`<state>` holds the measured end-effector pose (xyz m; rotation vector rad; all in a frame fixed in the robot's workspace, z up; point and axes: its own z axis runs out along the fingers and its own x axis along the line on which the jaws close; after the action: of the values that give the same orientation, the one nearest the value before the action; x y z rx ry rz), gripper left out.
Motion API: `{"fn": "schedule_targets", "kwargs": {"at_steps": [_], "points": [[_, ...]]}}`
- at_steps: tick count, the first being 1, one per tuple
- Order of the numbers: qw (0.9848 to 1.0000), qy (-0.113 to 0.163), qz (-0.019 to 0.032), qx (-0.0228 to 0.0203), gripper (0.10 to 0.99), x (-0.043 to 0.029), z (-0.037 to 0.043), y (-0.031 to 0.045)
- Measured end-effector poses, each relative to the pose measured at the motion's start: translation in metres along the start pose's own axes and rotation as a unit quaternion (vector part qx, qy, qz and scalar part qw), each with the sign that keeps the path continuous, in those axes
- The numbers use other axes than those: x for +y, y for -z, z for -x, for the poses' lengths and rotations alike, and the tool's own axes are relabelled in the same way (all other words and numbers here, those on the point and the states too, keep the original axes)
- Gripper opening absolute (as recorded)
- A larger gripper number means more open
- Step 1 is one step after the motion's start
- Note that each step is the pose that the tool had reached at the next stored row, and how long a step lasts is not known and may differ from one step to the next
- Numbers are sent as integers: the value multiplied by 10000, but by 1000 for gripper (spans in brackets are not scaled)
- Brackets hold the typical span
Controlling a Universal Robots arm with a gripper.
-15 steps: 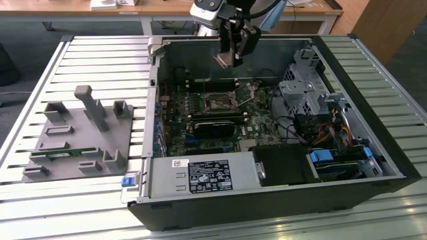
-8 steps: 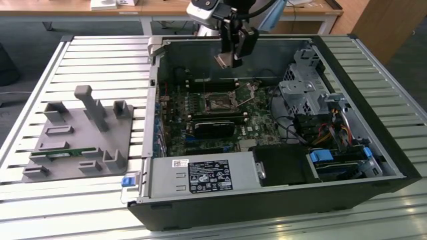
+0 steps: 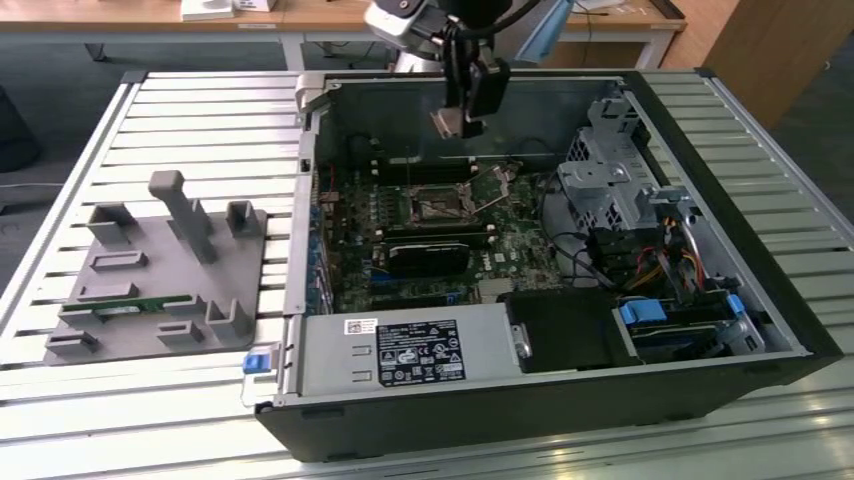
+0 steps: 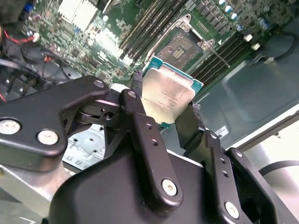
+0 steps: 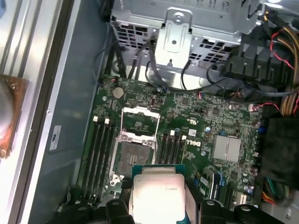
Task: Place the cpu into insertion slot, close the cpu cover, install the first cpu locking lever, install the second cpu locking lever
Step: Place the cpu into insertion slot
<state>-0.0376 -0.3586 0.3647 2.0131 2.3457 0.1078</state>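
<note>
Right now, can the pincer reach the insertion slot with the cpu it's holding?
Probably yes. The pincer holds the cpu above the insertion slot. The cpu cover stands open, and nothing lies between them in both wrist views.

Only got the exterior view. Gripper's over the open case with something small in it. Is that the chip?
Observer: Yes. In both wrist views the gripper is shut on the chip, gripped by two opposite edges, with its pale metal face showing.
Operator: Socket free?
Observer: In the first wrist view the socket is empty and its dark centre is bare.
Operator: And the cover?
Observer: The cover is swung open beside the socket, so nothing lies over the opening. The chip is held off the board and is not seated yet.
</note>
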Motion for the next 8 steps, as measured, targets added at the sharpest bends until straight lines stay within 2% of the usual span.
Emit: {"fn": "schedule_targets", "kwargs": {"at_steps": [4, 8], "points": [[9995, -326, 1, -29, 529, -2, -1, -29], [9989, -460, -38, -36, 529, -3, -34, -88]]}}
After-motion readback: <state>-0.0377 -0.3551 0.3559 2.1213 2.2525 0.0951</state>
